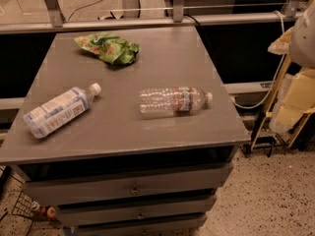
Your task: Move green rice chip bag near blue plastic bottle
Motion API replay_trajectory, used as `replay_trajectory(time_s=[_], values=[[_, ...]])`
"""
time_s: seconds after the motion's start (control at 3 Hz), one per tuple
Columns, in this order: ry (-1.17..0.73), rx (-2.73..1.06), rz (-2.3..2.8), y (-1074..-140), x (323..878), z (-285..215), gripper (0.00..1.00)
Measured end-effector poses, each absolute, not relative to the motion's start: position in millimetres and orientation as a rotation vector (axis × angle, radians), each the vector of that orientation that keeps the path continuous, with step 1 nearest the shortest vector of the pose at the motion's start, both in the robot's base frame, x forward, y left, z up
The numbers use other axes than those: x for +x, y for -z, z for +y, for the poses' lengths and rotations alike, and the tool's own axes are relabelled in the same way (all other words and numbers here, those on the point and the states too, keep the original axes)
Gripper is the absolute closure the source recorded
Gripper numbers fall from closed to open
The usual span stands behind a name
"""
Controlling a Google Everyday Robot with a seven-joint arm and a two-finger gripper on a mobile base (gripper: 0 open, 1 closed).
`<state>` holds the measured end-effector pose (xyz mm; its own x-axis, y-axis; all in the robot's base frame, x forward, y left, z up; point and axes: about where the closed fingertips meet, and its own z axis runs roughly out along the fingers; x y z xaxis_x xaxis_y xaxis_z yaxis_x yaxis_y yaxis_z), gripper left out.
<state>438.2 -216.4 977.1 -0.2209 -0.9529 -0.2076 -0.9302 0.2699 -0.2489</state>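
The green rice chip bag (108, 47) lies crumpled on the far left part of the grey cabinet top (157, 82). The blue plastic bottle (60, 111) lies on its side at the near left, its white cap pointing toward the back right. The bag and the bottle are well apart, with bare table between them. A pale rounded shape (304, 31) at the right edge, off the table, may be part of my arm, but I cannot tell.
A clear ribbed bottle (174, 101) with a red-green label lies on its side right of centre, cap to the right. The cabinet has drawers (133, 188) below. Metal rails (147, 21) run behind it. Yellowish stands and cables (290, 102) are at the right.
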Motion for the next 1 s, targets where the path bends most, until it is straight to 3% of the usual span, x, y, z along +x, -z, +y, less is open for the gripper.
replay_trajectory(time_s=[0.67, 1.0], values=[[0.087, -1.691, 2.2, -975, 458, -205, 0.0], [0.037, -1.632, 2.125, -968, 502, -172, 0.0]])
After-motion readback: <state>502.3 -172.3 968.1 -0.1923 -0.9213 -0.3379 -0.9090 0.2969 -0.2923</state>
